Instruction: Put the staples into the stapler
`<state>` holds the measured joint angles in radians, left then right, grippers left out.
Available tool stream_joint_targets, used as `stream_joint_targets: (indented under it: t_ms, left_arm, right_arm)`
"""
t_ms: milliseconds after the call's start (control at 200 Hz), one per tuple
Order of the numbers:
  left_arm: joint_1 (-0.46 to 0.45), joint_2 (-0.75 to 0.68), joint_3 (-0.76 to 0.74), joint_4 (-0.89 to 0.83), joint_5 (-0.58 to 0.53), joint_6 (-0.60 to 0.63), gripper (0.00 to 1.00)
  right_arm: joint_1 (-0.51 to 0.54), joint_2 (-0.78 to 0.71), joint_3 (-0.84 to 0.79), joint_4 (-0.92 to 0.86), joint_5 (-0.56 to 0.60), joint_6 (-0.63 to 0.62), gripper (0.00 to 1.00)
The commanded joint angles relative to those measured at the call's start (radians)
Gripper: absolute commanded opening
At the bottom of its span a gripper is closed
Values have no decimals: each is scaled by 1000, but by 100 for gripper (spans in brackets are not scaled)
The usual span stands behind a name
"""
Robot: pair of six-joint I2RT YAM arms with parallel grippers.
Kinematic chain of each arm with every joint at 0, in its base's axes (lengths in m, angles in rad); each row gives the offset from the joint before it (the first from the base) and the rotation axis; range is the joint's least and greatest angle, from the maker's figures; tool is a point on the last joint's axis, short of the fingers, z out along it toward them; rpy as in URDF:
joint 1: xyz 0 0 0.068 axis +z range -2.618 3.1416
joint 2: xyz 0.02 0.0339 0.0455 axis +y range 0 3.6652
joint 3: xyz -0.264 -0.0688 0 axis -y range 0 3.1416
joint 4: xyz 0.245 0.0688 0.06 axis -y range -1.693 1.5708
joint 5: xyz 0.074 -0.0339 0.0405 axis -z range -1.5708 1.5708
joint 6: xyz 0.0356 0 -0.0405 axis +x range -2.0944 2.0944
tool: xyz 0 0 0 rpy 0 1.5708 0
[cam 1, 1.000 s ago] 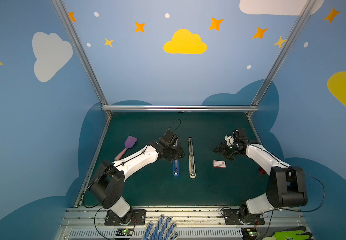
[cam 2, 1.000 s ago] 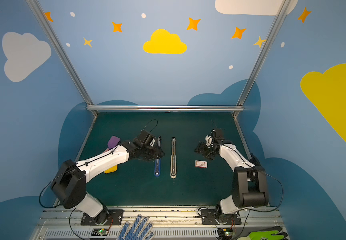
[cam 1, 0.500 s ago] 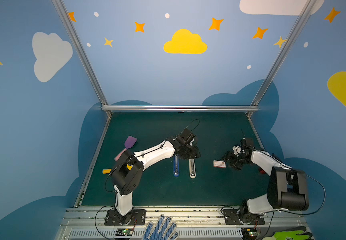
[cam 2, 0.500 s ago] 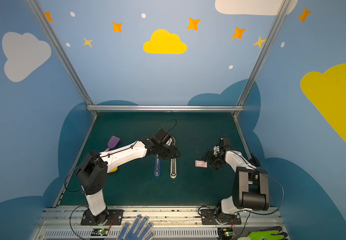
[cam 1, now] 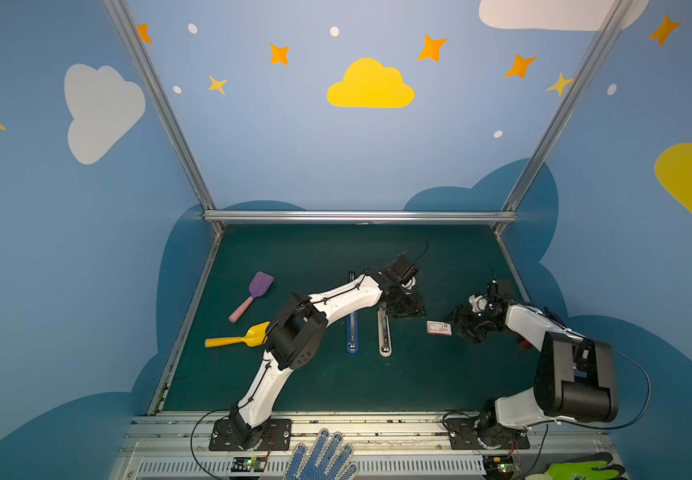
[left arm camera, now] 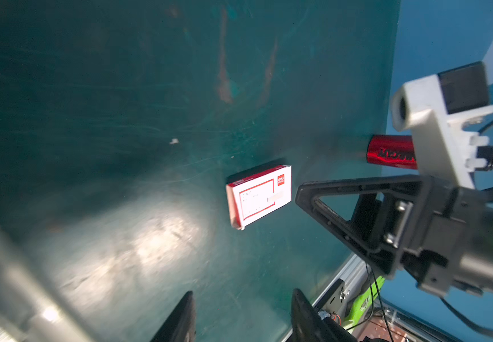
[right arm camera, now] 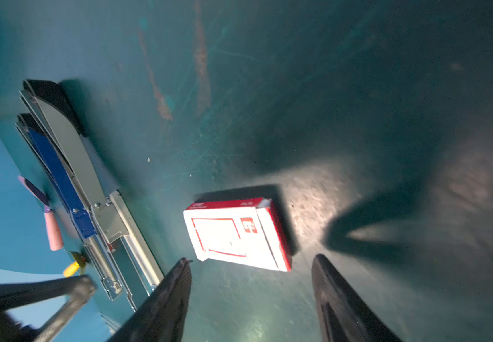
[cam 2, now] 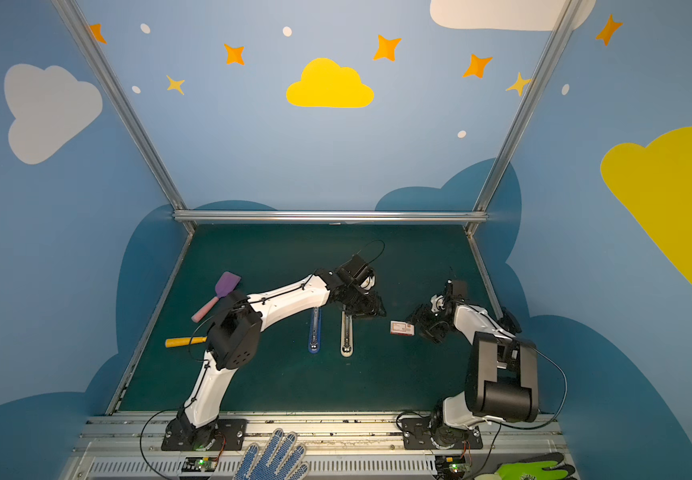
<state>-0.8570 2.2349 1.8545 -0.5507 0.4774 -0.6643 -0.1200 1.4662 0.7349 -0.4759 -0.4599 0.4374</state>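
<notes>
White-and-red staples box (cam 1: pixel 439 328) lies flat on green surface (cam 1: pixel 336 382), just ahead of right claw (cam 1: pixel 461 326); claw spread, empty. Right arm reaches low, inward. Left claw (cam 1: pixel 407 308), also spread, hangs above silver stapler (cam 1: pixel 384 334).

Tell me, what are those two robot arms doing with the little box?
They are getting ready to load a stapler. The right gripper, jaws open, hovers just short of the box of staples, which lies flat on the green table and is not gripped. The left gripper, also open and empty, hangs near the far end of the silver stapler, which lies opened out flat beside a blue stapler. Nothing is held yet.
</notes>
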Motion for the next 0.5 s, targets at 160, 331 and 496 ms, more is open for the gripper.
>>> stream_joint_targets:
  t_ms: [160, 331, 496]
  left_arm:
    - [-29, 187, 236, -157, 67, 10, 48]
    - [-41, 267, 330, -206, 67, 14, 43]
    - [-42, 313, 371, -221, 72, 11, 36]
  right_arm:
    - [-66, -55, -43, 13, -52, 18, 64]
    - [-76, -53, -52, 20, -67, 16, 63]
    - [-78, -43, -55, 33, -81, 17, 62]
